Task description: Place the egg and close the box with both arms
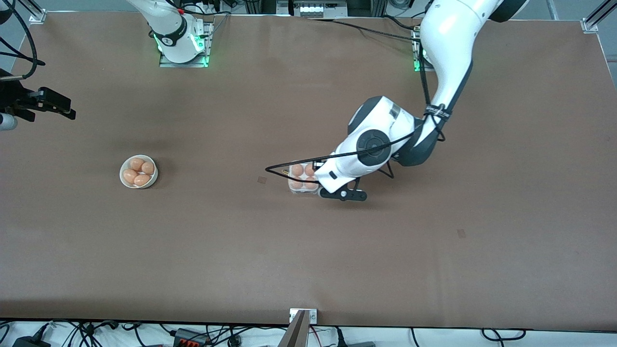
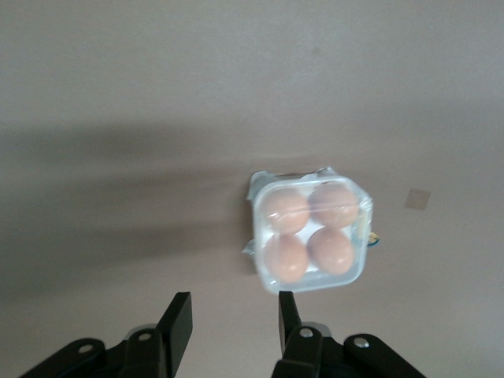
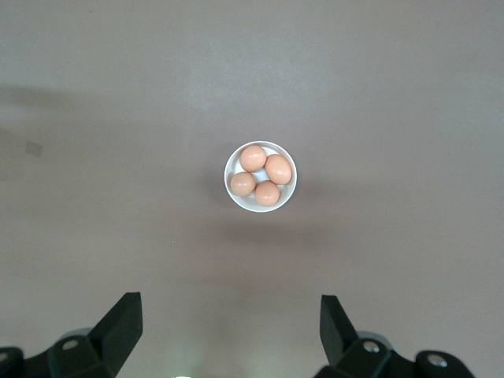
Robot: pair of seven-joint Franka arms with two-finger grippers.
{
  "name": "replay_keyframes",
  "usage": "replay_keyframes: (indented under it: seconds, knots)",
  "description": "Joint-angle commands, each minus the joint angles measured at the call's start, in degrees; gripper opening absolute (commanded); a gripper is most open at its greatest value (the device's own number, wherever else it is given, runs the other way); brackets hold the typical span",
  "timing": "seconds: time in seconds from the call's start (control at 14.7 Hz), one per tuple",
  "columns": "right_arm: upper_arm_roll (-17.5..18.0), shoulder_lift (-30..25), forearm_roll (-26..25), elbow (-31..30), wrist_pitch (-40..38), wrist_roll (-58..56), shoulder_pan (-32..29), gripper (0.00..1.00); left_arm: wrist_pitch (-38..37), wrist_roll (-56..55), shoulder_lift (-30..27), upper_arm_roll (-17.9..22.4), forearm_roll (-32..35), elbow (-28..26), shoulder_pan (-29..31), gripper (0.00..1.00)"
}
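The clear egg box [image 1: 302,178] sits near the table's middle, every cell filled with an orange-brown egg [image 2: 287,209]. In the left wrist view the box [image 2: 358,260] has its transparent lid lying over the eggs. My left gripper [image 2: 230,303] is open and empty, hovering well above the table beside the box; in the front view the left wrist [image 1: 371,144] hides its fingers. My right gripper [image 3: 230,315] is wide open and empty, high over the table at the right arm's end [image 1: 58,106], and waits.
A round white bowl [image 1: 121,167] with several more eggs stands toward the right arm's end; it also shows in the right wrist view [image 3: 288,159]. Two small tape marks [image 1: 261,180] [image 1: 461,233] lie on the brown table.
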Motion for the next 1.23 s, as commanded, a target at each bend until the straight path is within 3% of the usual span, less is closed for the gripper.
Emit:
replay_keyframes:
  seconds: [0.0, 0.14, 0.41, 0.48, 0.54, 0.61, 1.02, 1.16]
  knots:
    - [0.3, 0.4, 0.9, 1.2, -0.8, 0.3, -0.3, 1.00, -5.4, 9.3, -3.7, -0.4, 1.3, -1.2, 4.5, 0.57]
    - [0.3, 0.4, 0.9, 1.2, -0.8, 0.3, -0.3, 1.00, -9.5, 15.9, -5.2, -0.7, 1.2, -1.3, 8.4, 0.59]
    - [0.3, 0.4, 0.9, 1.2, -0.8, 0.3, -0.3, 1.00, -15.7, 16.9, -9.0, -1.0, 1.2, -1.4, 12.0, 0.61]
    - [0.3, 0.4, 0.9, 1.2, -0.8, 0.3, -0.3, 1.00, -18.0, 17.3, -10.3, -1.0, 1.3, -1.4, 13.3, 0.70]
    - [0.3, 0.4, 0.9, 1.2, -0.9, 0.3, -0.2, 1.00, -20.2, 19.7, -11.4, -1.0, 1.3, -1.4, 14.5, 0.92]
    - [0.3, 0.4, 0.9, 1.2, -0.8, 0.3, -0.3, 1.00, -21.9, 23.7, -12.6, -1.0, 1.3, -1.4, 16.0, 1.00]
    - [0.3, 0.4, 0.9, 1.2, -0.8, 0.3, -0.2, 1.00, -29.8, 27.2, -21.9, -0.3, 1.3, -1.4, 20.3, 1.00]
    - [0.5, 0.4, 0.9, 1.2, -0.8, 0.4, 0.0, 1.00, -32.5, 27.4, -24.4, -0.1, 4.0, -1.2, 21.5, 1.00]
